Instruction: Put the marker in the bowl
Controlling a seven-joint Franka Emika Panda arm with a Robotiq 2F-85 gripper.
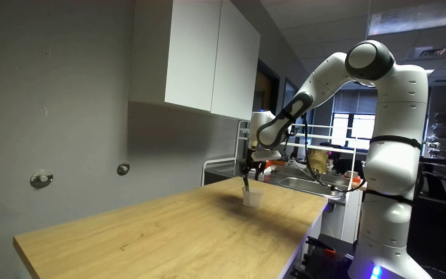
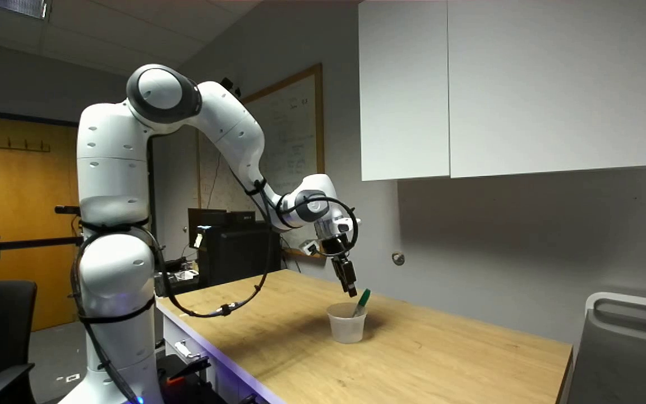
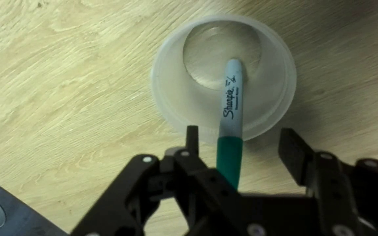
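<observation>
The bowl (image 2: 347, 328) is a small translucent whitish cup standing upright on the wooden table; it also shows in an exterior view (image 1: 252, 198) and in the wrist view (image 3: 172, 88). The marker (image 3: 231, 105), grey with a dark green cap, stands tilted inside the bowl. Its grey end is on the bowl's floor and its capped end (image 2: 363, 298) leans out over the rim. My gripper (image 3: 238, 134) is open above the rim. Its fingers are on either side of the marker in the wrist view, apart from it. The cap's top is hidden behind the gripper there.
The wooden table (image 1: 161, 240) runs along the grey wall. White cabinets (image 1: 196, 58) hang above it. A metal sink (image 1: 312, 185) and a white rack (image 1: 221, 159) stand beyond the table's far end. A dark cable (image 2: 255, 292) hangs in a loop from the arm.
</observation>
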